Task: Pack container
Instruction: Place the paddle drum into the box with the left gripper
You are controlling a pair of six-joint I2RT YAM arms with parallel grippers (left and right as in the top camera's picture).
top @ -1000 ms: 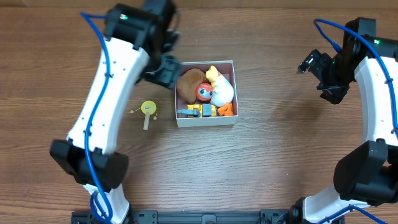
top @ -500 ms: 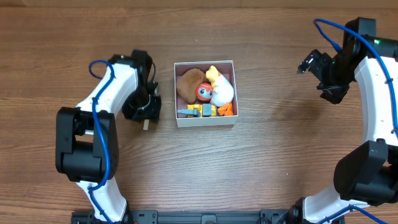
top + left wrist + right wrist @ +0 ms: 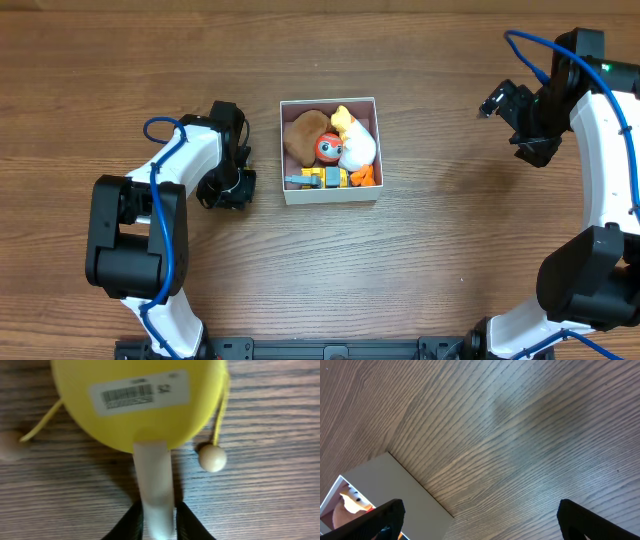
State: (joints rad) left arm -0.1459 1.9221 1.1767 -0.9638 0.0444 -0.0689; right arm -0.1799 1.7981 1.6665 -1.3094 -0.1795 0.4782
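Wooden tabletop (image 3: pixel 420 270), just left of the container (image 3: pixel 330 194): left gripper (image 3: pixel 159 522) straddles the yellow drum toy (image 3: pixel 140 405) along its pale handle (image 3: pixel 154 480), pinch unclear, while right gripper (image 3: pixel 480 515) gapes wide, well right of the container.

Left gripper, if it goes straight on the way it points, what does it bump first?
The yellow toy drum: its white handle sits between the fingers of the left gripper, round head ahead.

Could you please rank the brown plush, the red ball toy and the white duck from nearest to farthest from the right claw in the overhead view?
From the right claw:
1. White duck, container's right side.
2. Red ball toy, middle.
3. Brown plush, upper left corner.
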